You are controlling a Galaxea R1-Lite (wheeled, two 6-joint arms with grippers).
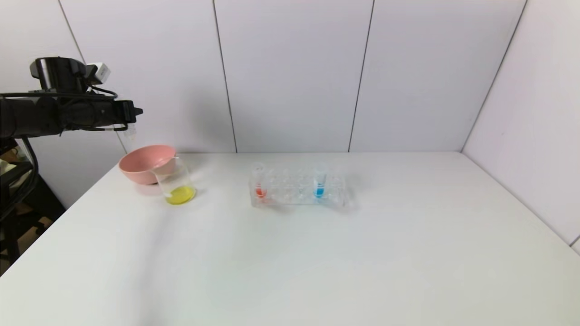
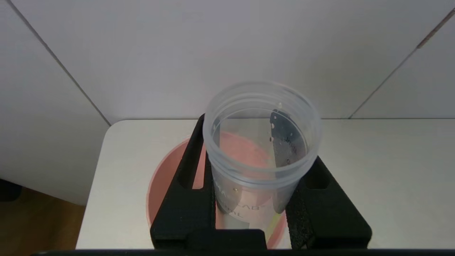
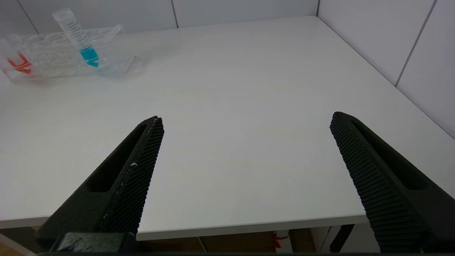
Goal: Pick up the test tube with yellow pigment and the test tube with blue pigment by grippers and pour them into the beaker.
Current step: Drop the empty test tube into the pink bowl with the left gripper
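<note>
My left gripper point(image 1: 131, 118) is raised at the far left, above the pink bowl point(image 1: 144, 163). It is shut on a clear test tube point(image 1: 130, 134) that looks empty but for a faint yellow trace. In the left wrist view the fingers point(image 2: 188, 199) clamp the tube point(image 2: 259, 167), its open mouth towards the camera. The beaker point(image 1: 176, 183) stands against the bowl with yellow liquid at its bottom. The test tube with blue pigment point(image 1: 320, 183) stands in the clear rack point(image 1: 297, 199), and it also shows in the right wrist view point(image 3: 80, 37). My right gripper point(image 3: 246, 119) is open and empty over the table's front edge, outside the head view.
A tube with red pigment point(image 1: 259, 183) stands at the rack's left end, also in the right wrist view point(image 3: 19, 64). The white table point(image 1: 317, 262) is closed in by wall panels at the back and right. The pink bowl lies under the held tube point(image 2: 167, 185).
</note>
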